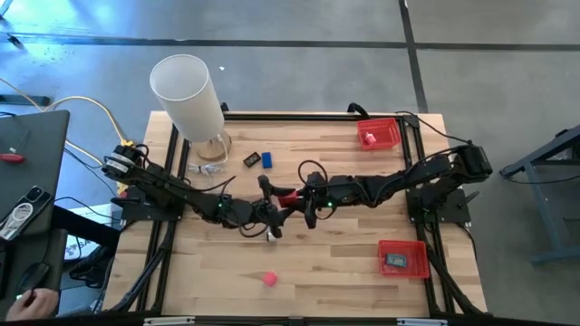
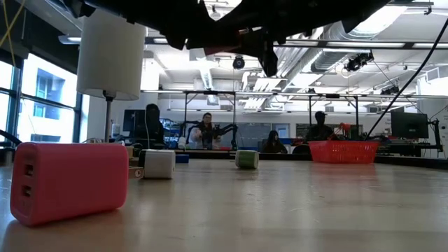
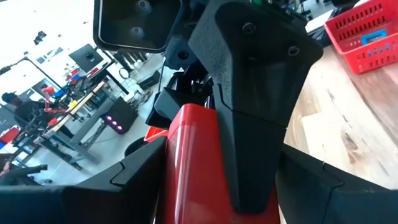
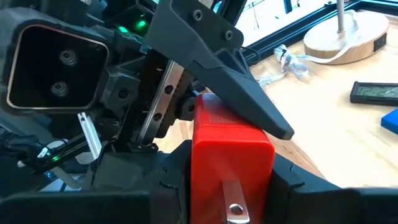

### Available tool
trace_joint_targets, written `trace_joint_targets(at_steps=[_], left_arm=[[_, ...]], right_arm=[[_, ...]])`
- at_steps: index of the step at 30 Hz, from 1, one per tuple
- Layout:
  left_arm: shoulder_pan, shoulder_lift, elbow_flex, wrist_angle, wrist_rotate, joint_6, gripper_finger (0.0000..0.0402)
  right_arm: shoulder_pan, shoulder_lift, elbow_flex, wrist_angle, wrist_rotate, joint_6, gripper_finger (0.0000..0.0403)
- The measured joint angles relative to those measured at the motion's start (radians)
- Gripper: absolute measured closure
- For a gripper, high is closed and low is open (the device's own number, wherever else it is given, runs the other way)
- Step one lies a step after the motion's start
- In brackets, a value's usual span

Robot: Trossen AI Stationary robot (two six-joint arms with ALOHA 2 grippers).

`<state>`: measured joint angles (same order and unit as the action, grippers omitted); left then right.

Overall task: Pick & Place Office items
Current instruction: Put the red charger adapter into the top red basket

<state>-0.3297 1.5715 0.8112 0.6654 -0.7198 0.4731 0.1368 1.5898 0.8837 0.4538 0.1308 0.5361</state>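
A red block-shaped item [image 1: 288, 193] with a metal tab at one end [image 4: 234, 208] is held above the table's middle, where both grippers meet. My left gripper [image 1: 275, 201] comes from the left and my right gripper [image 1: 297, 195] from the right; only the right is shut on it. It fills the left wrist view [image 3: 186, 162]. A pink piece [image 1: 269, 279] [image 2: 70, 182] lies flat near the near edge. A black piece [image 1: 252, 159] and a blue piece [image 1: 267, 160] lie toward the far side. A white piece [image 2: 159, 163] and a green piece [image 2: 246, 159] rest on the table. My left gripper has the red item's body [image 3: 180, 143] between its two part-open fingers, from the table's left; the item is lifted clear. My right gripper pinches the item's tab end [image 4: 231, 155] between its two fingers [image 4: 163, 186], from the table's right. The left gripper's finger [image 4: 217, 68] lies across the block's top.
A tall white cylinder [image 1: 188, 95] on a wooden base stands at the far left corner, with a bundled white cord beside it. One red tray [image 1: 379, 133] sits at the far right, another [image 1: 403, 258] at the near right holding a dark piece. People sit beyond the table.
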Motion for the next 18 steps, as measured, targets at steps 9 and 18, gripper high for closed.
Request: trace_joint_targets(at_steps=[9, 18], left_arm=[[-0.013, 0.0, 0.0, 0.005, 0.009, 0.001, 0.0151], [-0.02, 0.0, 0.0, 0.005, 0.01, 0.038, 0.0091]], right_arm=[[0.001, 0.0, 0.0, -0.002, -0.002, -0.009, 0.0292], [0.0, 0.0, 0.0, -0.004, 0.001, -0.009, 0.0292]])
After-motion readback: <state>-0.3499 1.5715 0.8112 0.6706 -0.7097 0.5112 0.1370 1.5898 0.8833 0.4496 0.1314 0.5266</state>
